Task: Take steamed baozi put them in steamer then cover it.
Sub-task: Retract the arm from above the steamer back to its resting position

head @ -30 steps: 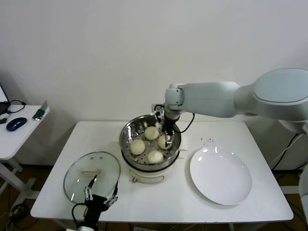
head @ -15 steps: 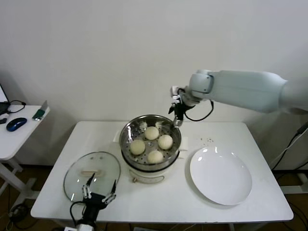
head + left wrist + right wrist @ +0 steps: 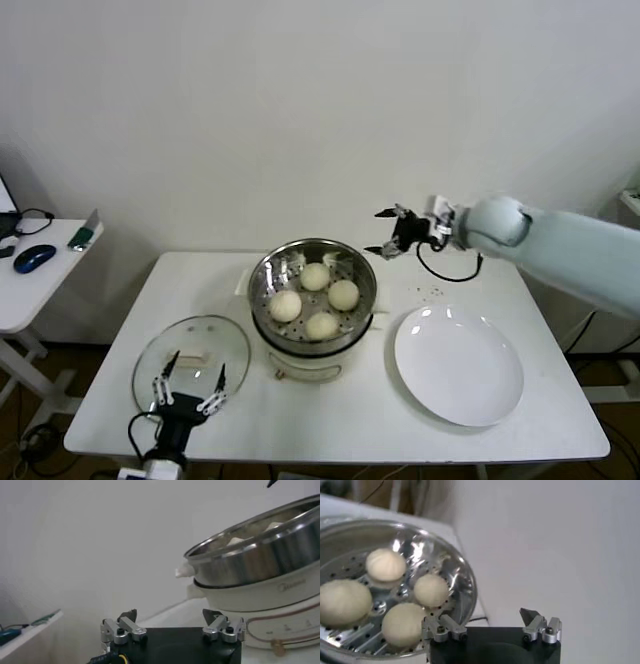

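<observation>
The steamer point(image 3: 260, 275) stands mid-table with several cream baozi point(image 3: 343, 294) on its perforated floor. My right gripper point(image 3: 393, 232) hangs open and empty in the air, behind and to the right of the pot. Its wrist view looks down on the steamer point(image 3: 465, 580) and the baozi point(image 3: 431, 590) past the right gripper point(image 3: 487, 616). The clear glass lid point(image 3: 215, 345) lies flat at the front left. My left gripper point(image 3: 188, 385) sits open at the lid's near edge, holding nothing. In the left wrist view the left gripper point(image 3: 169, 616) faces the steamer point(image 3: 260, 555) from the side.
An empty white plate point(image 3: 458, 365) lies to the right of the steamer. A side table point(image 3: 40, 285) with a blue mouse point(image 3: 33, 257) stands at the far left. The wall runs close behind the table.
My right gripper has risen out of the steamer and swung right and back, leaving a baozi inside. The left gripper has drifted slightly left and away from the table's front edge.
</observation>
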Robot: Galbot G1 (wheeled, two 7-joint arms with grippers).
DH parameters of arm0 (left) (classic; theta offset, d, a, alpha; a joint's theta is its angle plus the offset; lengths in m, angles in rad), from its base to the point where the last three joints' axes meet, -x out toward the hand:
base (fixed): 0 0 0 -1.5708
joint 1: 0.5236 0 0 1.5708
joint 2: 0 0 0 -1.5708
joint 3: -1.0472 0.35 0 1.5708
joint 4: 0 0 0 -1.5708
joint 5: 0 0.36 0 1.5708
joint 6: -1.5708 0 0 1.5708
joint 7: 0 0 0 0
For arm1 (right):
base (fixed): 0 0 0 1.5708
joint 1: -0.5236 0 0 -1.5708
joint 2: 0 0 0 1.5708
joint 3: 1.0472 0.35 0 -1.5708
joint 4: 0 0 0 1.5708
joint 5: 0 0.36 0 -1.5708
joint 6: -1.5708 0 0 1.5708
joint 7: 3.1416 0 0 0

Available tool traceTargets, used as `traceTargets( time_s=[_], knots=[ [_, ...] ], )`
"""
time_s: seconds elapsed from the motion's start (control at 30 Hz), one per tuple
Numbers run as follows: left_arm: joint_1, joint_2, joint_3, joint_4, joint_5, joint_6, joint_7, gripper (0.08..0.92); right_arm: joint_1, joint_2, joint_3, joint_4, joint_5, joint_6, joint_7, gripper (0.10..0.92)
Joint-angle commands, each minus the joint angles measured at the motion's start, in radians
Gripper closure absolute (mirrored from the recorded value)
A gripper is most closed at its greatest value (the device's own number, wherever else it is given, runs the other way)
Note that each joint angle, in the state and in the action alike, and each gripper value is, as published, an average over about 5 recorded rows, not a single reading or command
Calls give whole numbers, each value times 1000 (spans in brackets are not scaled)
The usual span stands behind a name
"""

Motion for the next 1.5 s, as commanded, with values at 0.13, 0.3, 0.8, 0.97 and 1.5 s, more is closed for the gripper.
traceTargets(
  time_s=[0.13, 0.3, 0.8, 0.97, 1.5],
  knots=[
    [-3, -3, -14, -40, 69, 0, -12, 177, -849, -224, 906, 134, -99, 125, 150, 203],
    [-4, -9, -22, -51, 158, 6, -5, 177, -1118, -175, 1164, 170, -146, 145, 163, 203],
    [-21, 29, -116, -73, 814, 78, -3, 177, -1655, 222, 1713, 354, -276, 21, 234, 203],
    [-49, 56, -110, -22, 1015, 90, -19, 177, -1752, 290, 1789, 389, -288, 26, 215, 203],
    [-176, 71, -52, 260, 1168, 72, -29, 177, -1845, 432, 1847, 356, -369, 20, 186, 203]
  ],
)
